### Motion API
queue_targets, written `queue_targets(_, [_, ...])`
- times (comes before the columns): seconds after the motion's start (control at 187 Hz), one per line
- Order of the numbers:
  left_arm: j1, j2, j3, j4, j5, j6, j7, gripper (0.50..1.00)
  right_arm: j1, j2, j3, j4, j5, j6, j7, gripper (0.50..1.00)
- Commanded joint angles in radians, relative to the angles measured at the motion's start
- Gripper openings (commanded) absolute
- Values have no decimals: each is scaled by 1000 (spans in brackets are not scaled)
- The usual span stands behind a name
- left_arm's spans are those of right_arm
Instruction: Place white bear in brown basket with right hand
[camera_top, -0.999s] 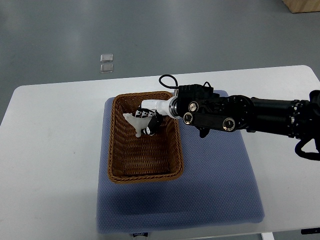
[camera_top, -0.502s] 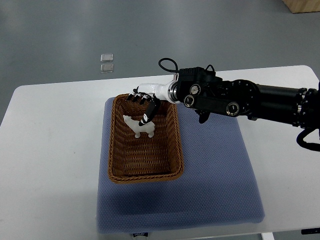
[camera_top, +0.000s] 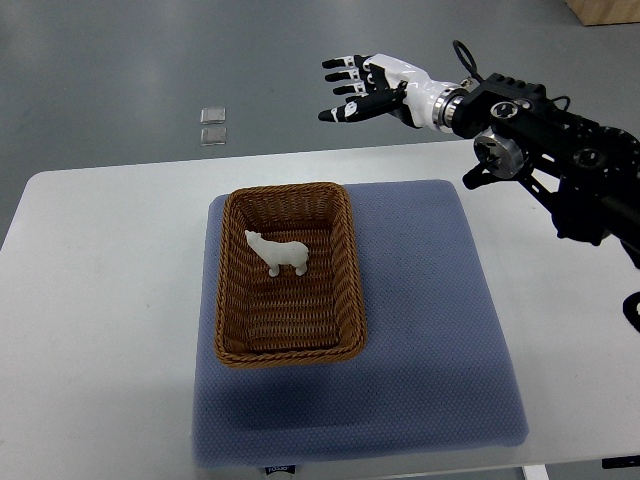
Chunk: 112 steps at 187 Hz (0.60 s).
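One white bear (camera_top: 277, 254) in brown basket (camera_top: 345, 300) — right hand (camera_top: 368, 87) well apart, empty.

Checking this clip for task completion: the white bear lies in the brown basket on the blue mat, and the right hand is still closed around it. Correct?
Not quite. The top view shows the right hand open, fingers spread, raised beyond the table's far edge and clear of the white bear. The rest holds: the bear is in the brown basket on the blue mat.

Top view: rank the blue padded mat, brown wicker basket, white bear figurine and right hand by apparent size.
1. Blue padded mat
2. Brown wicker basket
3. Right hand, raised nearer the camera, so it may look oversized
4. White bear figurine
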Motion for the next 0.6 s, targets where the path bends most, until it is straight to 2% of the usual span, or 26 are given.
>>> queue_targets(0.0, [0, 0, 0, 0, 0, -1, 0, 1000, -140, 54, 250, 0, 84, 3, 43, 895])
queue_targets(0.107, [0, 0, -1, 0, 0, -1, 0, 1000, -224, 123, 388, -14, 190, 4, 122, 915])
queue_targets(0.224, [0, 0, 0, 0, 0, -1, 0, 1000, -276, 143, 439, -64, 279, 9, 196, 921])
queue_targets(0.449, [0, 0, 0, 0, 0, 0, 0, 1000, -286, 168, 439, -158, 544, 12, 265, 923])
queue_targets(0.593, [0, 0, 0, 0, 0, -1, 0, 1000, -287, 169, 439, -172, 567, 37, 271, 924])
